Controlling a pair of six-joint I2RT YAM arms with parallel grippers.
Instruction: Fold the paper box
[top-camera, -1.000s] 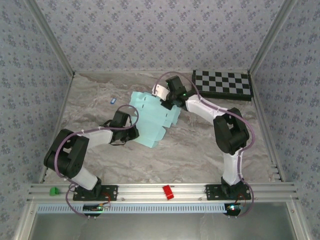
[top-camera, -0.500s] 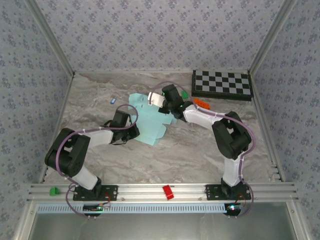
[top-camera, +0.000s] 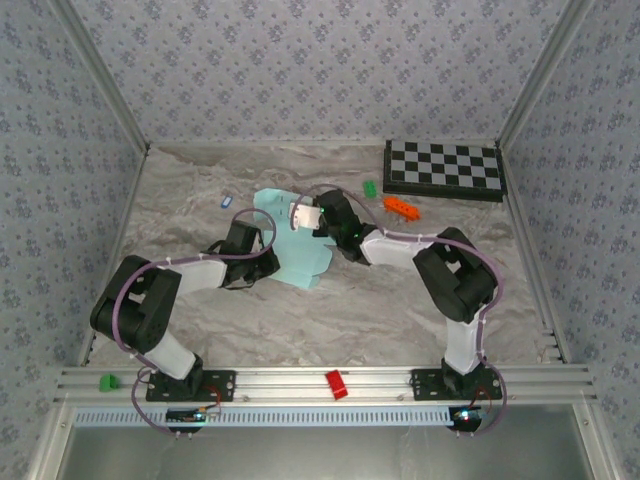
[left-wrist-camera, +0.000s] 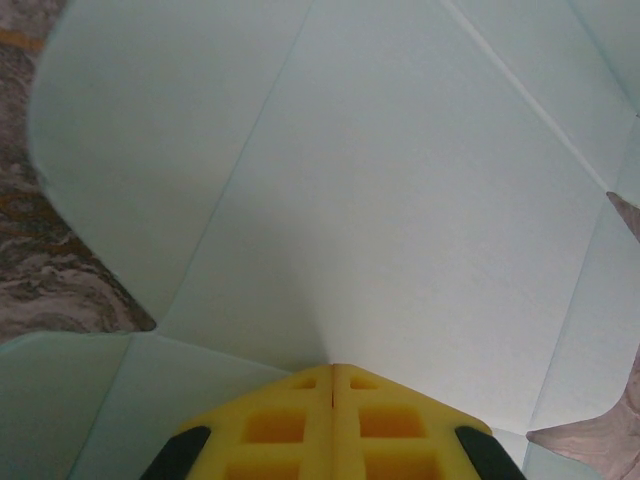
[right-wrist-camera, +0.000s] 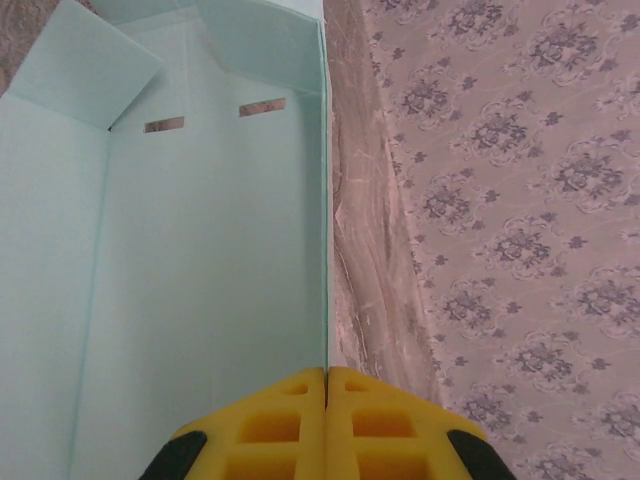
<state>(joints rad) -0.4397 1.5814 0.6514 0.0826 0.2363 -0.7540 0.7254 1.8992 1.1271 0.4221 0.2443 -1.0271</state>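
**Right gripper clamped on the turquoise card, left one pressing on it, left of mid-table**

The left gripper (left-wrist-camera: 332, 368) has its yellow fingers (left-wrist-camera: 385, 425) pressed together. The sheet's surface lies flat under their tips, which press down on the pale turquoise thin-card paper box (left-wrist-camera: 400, 200). Around the tips the card spreads in broad panels split by faint creases. One rounded flap curves off to the left above the marbled grey-brown tabletop (left-wrist-camera: 60, 270).

The right gripper (right-wrist-camera: 326, 372) is likewise closed tight. The edge of a raised side panel runs straight into the line where its fingers meet, so it nips that edge. Left of the edge the card forms a long panel with a fold line down its left side. Two small slits (right-wrist-camera: 262, 106) are cut near the far end, with flaps folded in beyond them. To the right is the floral-patterned wall (right-wrist-camera: 520, 200).

From above, the paper box (top-camera: 300, 255) lies a little left of the table's centre, between the two wrists. The left arm (top-camera: 190, 270) reaches in from the near left, and the right arm (top-camera: 400, 245) bends round from the right. A black-and-white checkerboard (top-camera: 445, 170) lies well apart at the far right. A small green block (top-camera: 370, 187) and an orange block (top-camera: 400, 207) lie between it and the card. A tiny blue item (top-camera: 226, 201) sits just to the card's far left. On the near rail are a red piece (top-camera: 336, 384) and a green piece (top-camera: 106, 381).
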